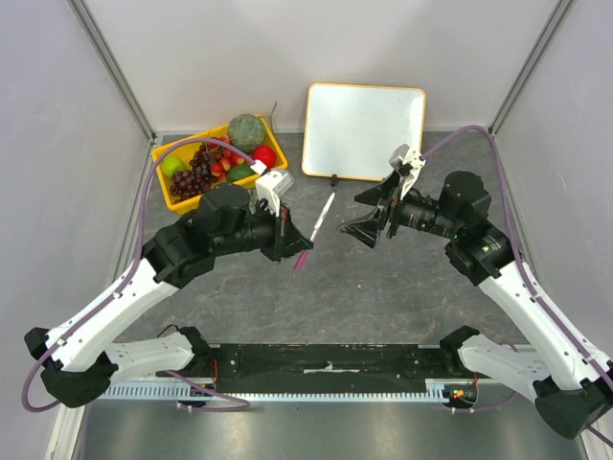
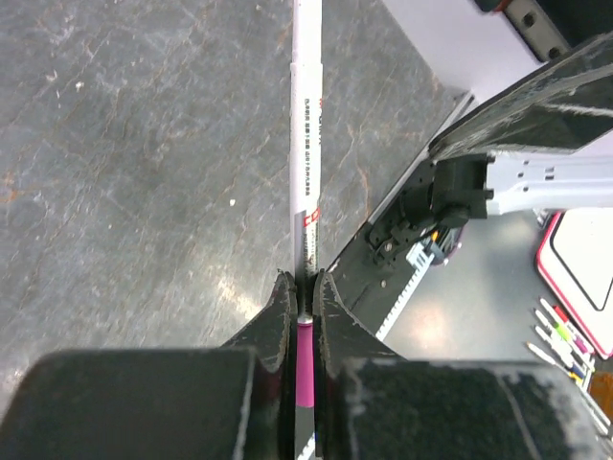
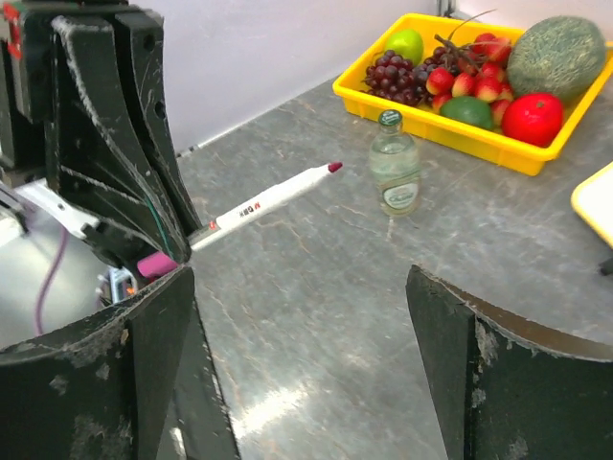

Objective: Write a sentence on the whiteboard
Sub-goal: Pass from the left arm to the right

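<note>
The whiteboard (image 1: 364, 129) leans against the wall at the back centre, its white face blank; no pink letters show. Its yellow edge shows in the right wrist view (image 3: 596, 203). My left gripper (image 1: 286, 236) is shut on the pink rear end of a white marker (image 1: 321, 218), held above the table and pointing at the board, with its magenta tip (image 3: 334, 167) bare. In the left wrist view the fingers (image 2: 280, 311) pinch the marker (image 2: 306, 144). My right gripper (image 1: 372, 226) is open and empty, right of the marker and facing it (image 3: 302, 316).
A yellow tray of fruit (image 1: 169, 184) stands at the back left, also in the right wrist view (image 3: 436, 130). A small glass bottle with a green cap (image 3: 395, 172) stands upright in front of it. Grey walls close in both sides.
</note>
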Robot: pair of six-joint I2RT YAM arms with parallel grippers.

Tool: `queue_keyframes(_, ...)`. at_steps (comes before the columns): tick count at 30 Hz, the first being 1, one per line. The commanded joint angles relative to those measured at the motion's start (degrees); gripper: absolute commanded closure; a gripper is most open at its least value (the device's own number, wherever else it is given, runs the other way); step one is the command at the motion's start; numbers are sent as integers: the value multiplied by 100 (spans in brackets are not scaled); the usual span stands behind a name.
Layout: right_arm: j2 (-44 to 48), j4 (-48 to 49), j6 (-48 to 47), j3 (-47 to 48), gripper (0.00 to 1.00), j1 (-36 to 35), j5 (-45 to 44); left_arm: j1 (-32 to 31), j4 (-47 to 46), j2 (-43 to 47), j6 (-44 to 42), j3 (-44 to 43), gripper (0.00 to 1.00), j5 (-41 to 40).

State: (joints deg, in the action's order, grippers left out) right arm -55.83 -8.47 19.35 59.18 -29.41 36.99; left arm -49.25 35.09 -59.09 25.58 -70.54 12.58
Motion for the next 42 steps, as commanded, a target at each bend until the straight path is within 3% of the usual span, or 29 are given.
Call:
queue_keyframes(1, 2, -1174, -1504, 506, 2, -12, 97, 12, 1543, -260, -554, -635, 98, 419)
queue_keyframes(12, -989, -1122, -1646, 1166, 2, -56, 2987, 12, 2617, -437, -1345, -1102, 98, 1835)
queue_keyframes(16, -1324, -1078, -1479, 1140, 2, -416, 3340, 4, 2625, -507, -1521, -1234, 98, 2292)
queue_keyframes(20, -1500, -1113, -1435, 1087, 9, -654, 3516, 3, 2766, -674, -1679, -1321, 98, 2363)
queue_keyframes(23, -1509, -1157, -1434, 1035, 23, -724, 3622, 4, 2854, -797, -1776, -1392, 98, 2381)
queue_keyframes(26, -1562, -1183, -1435, 999, 30, -864, 3701, 4, 2889, -850, -1820, -1462, 98, 2337)
queue_keyframes(30, -1702, -1402, -1548, 955, 34, -1075, 3719, 4, 2933, -876, -1838, -1567, 98, 2302)
queue_keyframes(36, -2010, -2834, -2699, 1280, 40, -1356, 3025, 4, 2942, -937, -1838, -1673, 98, 2346)
queue_keyframes(42, -2116, -2888, -2691, 1447, 51, -1480, 2954, 4, 2960, -982, -1829, -1656, 98, 2346)
